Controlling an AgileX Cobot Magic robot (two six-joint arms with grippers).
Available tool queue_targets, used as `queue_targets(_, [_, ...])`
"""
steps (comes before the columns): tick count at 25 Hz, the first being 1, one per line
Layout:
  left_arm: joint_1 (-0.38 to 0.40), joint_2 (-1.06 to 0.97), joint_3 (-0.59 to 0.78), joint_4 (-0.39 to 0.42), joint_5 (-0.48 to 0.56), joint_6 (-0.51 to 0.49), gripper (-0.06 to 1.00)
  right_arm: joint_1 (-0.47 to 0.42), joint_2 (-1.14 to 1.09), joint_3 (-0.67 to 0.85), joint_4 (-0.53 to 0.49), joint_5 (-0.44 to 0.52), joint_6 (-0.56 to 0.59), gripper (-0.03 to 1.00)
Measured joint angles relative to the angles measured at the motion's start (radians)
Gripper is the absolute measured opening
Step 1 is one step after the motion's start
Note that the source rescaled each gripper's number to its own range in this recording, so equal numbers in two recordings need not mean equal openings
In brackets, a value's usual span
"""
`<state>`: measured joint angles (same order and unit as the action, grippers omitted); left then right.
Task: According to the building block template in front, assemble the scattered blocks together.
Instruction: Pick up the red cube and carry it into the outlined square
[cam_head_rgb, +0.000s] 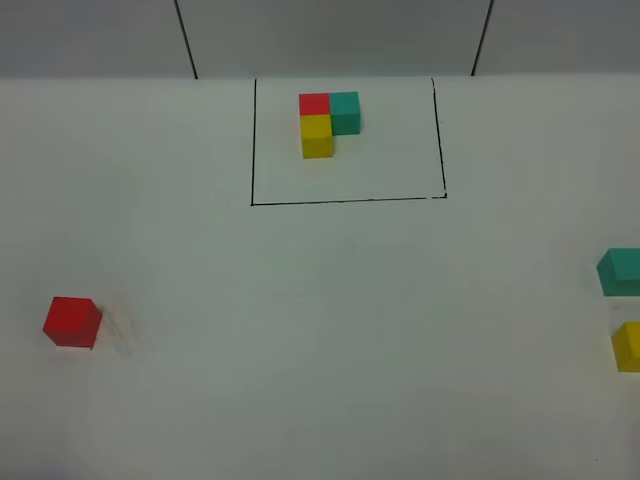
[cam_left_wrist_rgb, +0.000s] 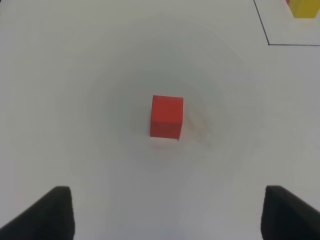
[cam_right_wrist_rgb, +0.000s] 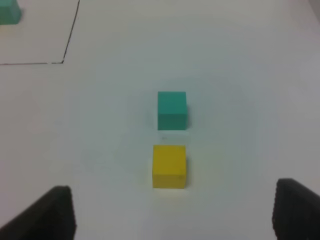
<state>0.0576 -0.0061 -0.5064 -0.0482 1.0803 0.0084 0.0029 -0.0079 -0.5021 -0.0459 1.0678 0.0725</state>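
Note:
The building block template (cam_head_rgb: 327, 122), an L of red, teal and yellow cubes, sits inside a thin black rectangle at the back middle of the table. Of the scattered blocks, the red cube (cam_head_rgb: 72, 322) (cam_left_wrist_rgb: 166, 116) lies at the left; the teal cube (cam_head_rgb: 620, 271) (cam_right_wrist_rgb: 172, 110) and yellow cube (cam_head_rgb: 628, 346) (cam_right_wrist_rgb: 169, 166) lie at the right edge, apart from each other. My left gripper (cam_left_wrist_rgb: 167, 212) hangs open above and short of the red cube. My right gripper (cam_right_wrist_rgb: 172, 212) is open just short of the yellow cube. Neither gripper shows in the exterior high view.
The drawn frame's corner (cam_left_wrist_rgb: 268, 44) (cam_right_wrist_rgb: 62, 62) shows in both wrist views, with the template's yellow cube (cam_left_wrist_rgb: 305, 8) and teal cube (cam_right_wrist_rgb: 9, 12) at the picture edges. White tabletop (cam_head_rgb: 330, 330) lies between the red cube and the right-hand pair.

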Motion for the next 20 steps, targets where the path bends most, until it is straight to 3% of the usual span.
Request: queue_targets(20, [-0.002,0.0,0.0,0.0,0.0,-0.008,0.69,0.0,0.0,0.0,0.0,0.0,0.0,0.64])
